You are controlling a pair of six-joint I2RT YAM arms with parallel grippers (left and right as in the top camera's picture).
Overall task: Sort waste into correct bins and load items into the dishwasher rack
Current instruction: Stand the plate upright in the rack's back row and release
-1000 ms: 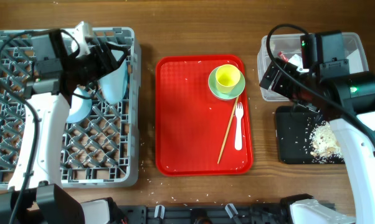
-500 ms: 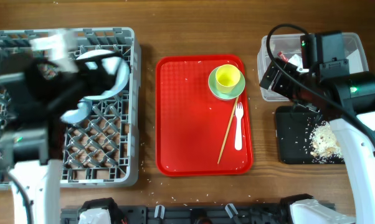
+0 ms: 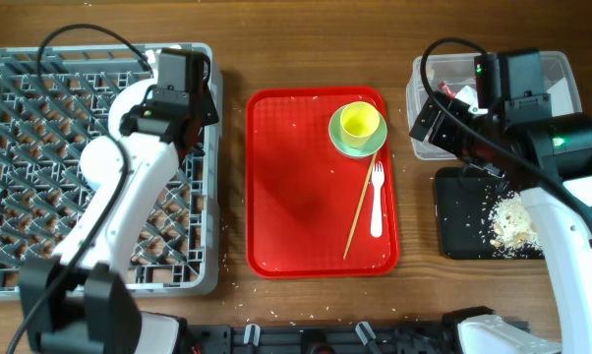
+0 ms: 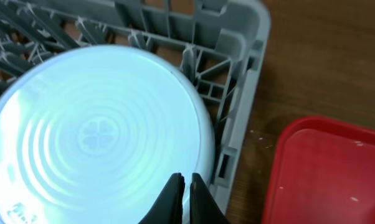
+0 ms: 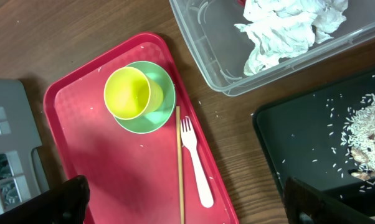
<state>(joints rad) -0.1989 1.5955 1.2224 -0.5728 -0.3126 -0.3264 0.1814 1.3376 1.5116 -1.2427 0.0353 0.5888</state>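
Pale blue dish (image 4: 94, 134) inside grey rack (image 4: 237, 74)

The red tray's (image 3: 291, 197) left half lies open; cup (image 3: 360, 120) on saucer (image 3: 337, 137), chopstick (image 3: 357, 210) and fork (image 3: 377, 203) crowd its right side. The left arm (image 3: 114, 192) crosses the rack's (image 3: 30, 147) right part; the right arm (image 3: 571, 138) overhangs tub (image 3: 569, 84) and black tray (image 3: 461, 221) at the worktop's (image 3: 306, 29) right edge.

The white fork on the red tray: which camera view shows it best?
The right wrist view: there the white fork appears large, with clear tines, beside the chopstick on the red tray. The overhead view shows the fork whole but small. The left wrist view does not show it.
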